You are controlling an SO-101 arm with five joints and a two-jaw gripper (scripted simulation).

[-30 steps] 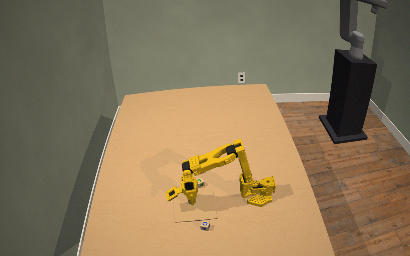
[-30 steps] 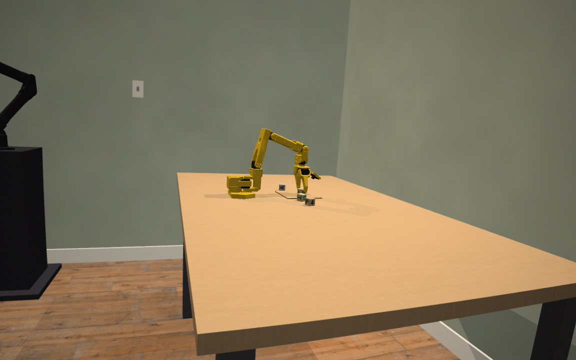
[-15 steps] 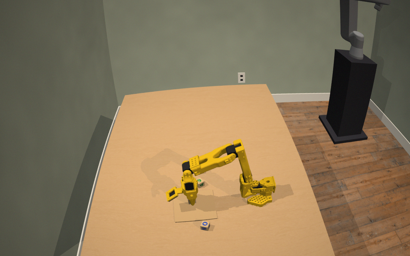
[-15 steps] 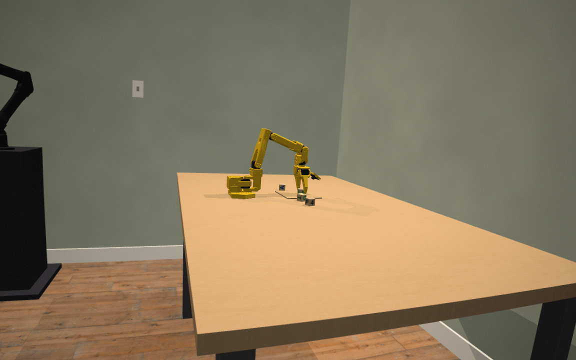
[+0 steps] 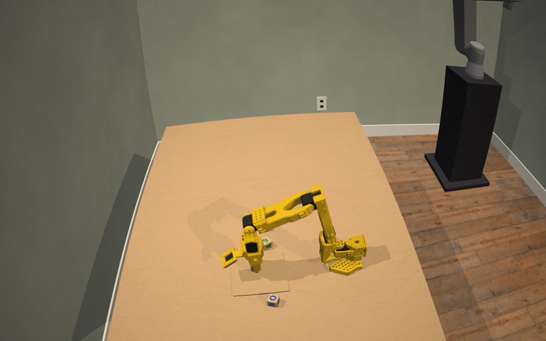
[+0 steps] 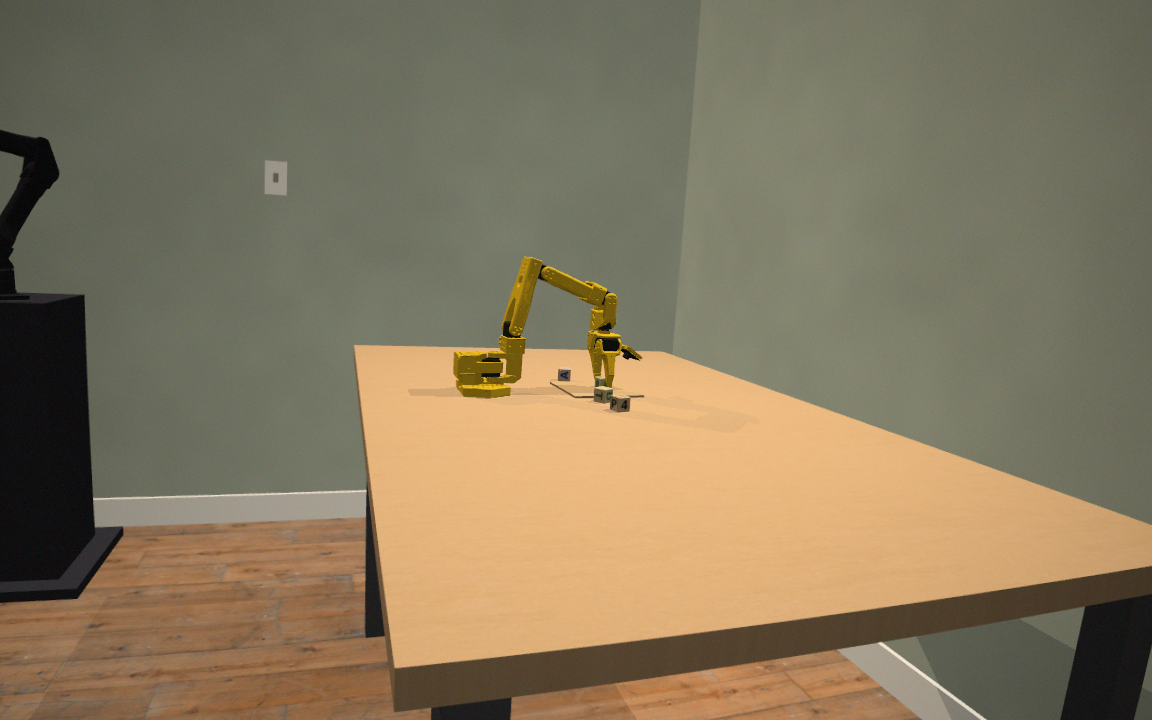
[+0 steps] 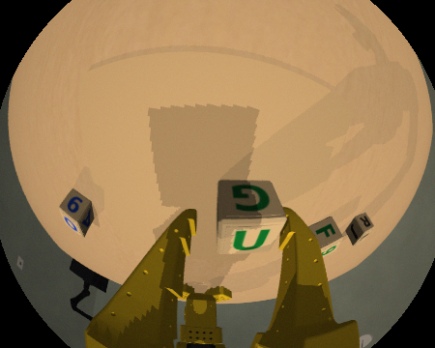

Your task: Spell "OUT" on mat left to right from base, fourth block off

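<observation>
My gripper is open, low over the mat. A block with green U on top and G on a side stands between the fingers. The right finger in the wrist view is at its side; a gap shows at the left finger. The blue-lettered block, O on top, lies off the mat's near edge in the top view. The green 9-top block lies off the opposite edge, a T on its side in the exterior view.
A black-lettered block with R, J and 4 faces lies off the mat beyond the green 9-top block, mostly hidden by the arm in the top view. The arm's base stands on the wooden table.
</observation>
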